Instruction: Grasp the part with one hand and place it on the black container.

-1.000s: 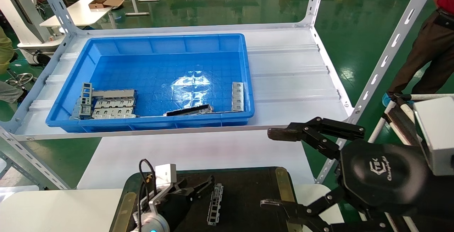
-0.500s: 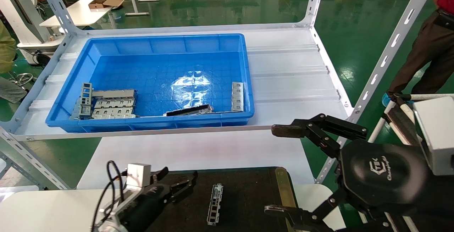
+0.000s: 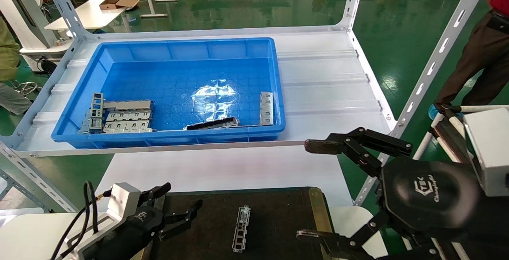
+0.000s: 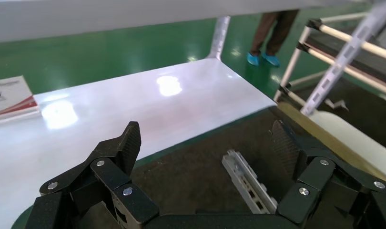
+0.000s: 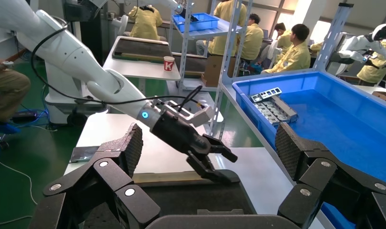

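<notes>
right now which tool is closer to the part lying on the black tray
Left. The left tool hovers open just left of the part on the black tray; the right tool hangs open farther off, past its right edge.

Part [image 3: 241, 228] on black container [image 3: 278, 212]

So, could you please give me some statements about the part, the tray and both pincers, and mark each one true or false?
1. The part lies on the black tray. True.
2. The left pincer is shut on the part. False: it is open and empty, at the tray's left edge, apart from the part.
3. The right pincer is open. True: it hangs by the tray's right side, holding nothing.
4. The blue bin is empty. False: grey plates and a dark bar lie in it.
5. The part stands upright on one end. False: it lies flat on the tray floor.
</notes>
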Robot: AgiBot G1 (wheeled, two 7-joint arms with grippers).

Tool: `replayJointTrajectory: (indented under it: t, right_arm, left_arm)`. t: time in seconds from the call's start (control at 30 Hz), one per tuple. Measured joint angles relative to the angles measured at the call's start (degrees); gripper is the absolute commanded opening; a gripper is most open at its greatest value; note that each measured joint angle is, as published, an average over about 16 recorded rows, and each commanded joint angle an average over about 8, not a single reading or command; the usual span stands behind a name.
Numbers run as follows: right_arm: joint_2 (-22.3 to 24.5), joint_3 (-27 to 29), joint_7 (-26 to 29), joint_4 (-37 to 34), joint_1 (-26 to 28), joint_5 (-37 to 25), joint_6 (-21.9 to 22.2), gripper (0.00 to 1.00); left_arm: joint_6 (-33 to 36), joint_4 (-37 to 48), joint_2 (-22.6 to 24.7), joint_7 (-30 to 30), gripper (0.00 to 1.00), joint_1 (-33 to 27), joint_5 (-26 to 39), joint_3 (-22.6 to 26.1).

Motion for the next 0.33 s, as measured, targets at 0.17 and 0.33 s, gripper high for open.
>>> replayJointTrajectory:
  t: [0.17,0.33]
  right_arm:
    - [0.00,-0.01,-0.01,0.00,0.00,0.01,0.01,1.00]
    - [0.01,-0.02,-0.01,0.00,0.00,0.01,0.01,1.00]
  left_arm:
    - [-3.74,0.20,-2.43,-0.96,1.00,-0.81,1.28,2.31]
    - [-5.86,0.32,-3.60,-1.34,1.00,-1.17,1.95,3.32]
